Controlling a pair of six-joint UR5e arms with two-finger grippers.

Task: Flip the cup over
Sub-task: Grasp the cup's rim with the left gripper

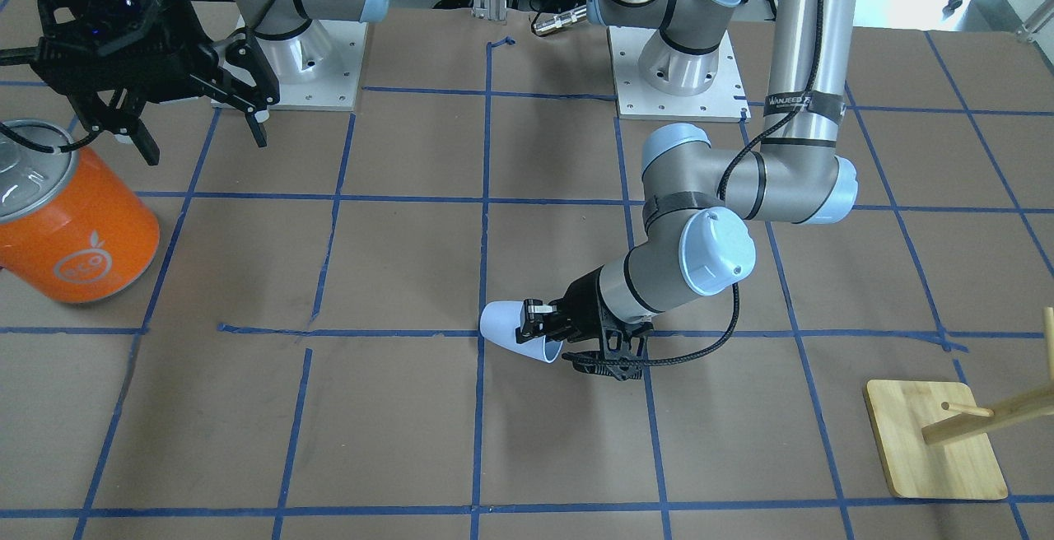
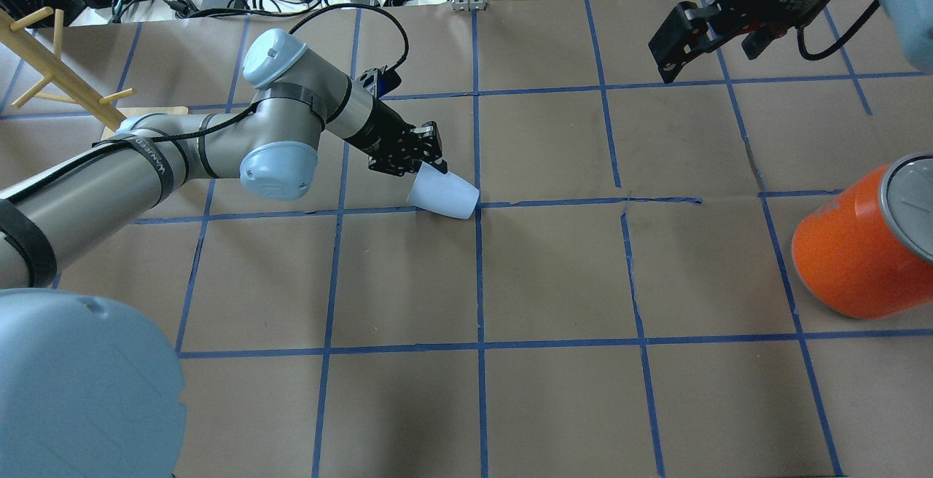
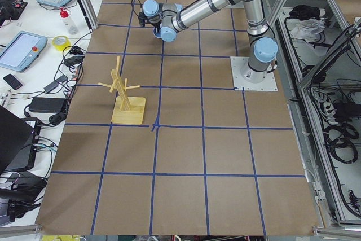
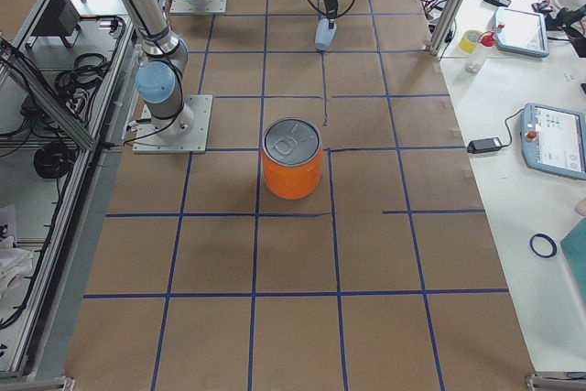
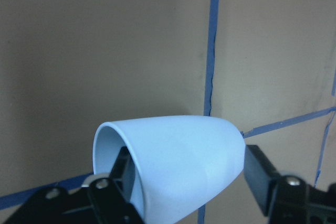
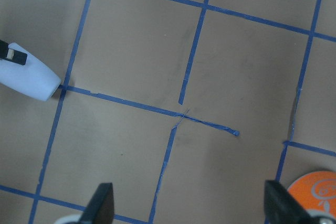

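The pale lavender-blue cup (image 1: 510, 330) is tipped on its side near the middle of the table, its closed base pointing away from the wrist. My left gripper (image 1: 539, 324) is closing on its rim wall, one finger inside the mouth and one outside, as the left wrist view shows on the cup (image 5: 184, 156). The cup also shows in the overhead view (image 2: 446, 195), with the left gripper (image 2: 428, 159) closing on it. I cannot tell whether it touches the table. My right gripper (image 1: 204, 137) is open and empty, high at the far side, also seen in its own wrist view (image 6: 191, 205).
A large orange can (image 1: 74, 219) with a silver top stands on the robot's right side of the table, also in the overhead view (image 2: 860, 245). A wooden peg rack (image 1: 935, 437) stands on the robot's left side. Blue tape lines grid the brown table.
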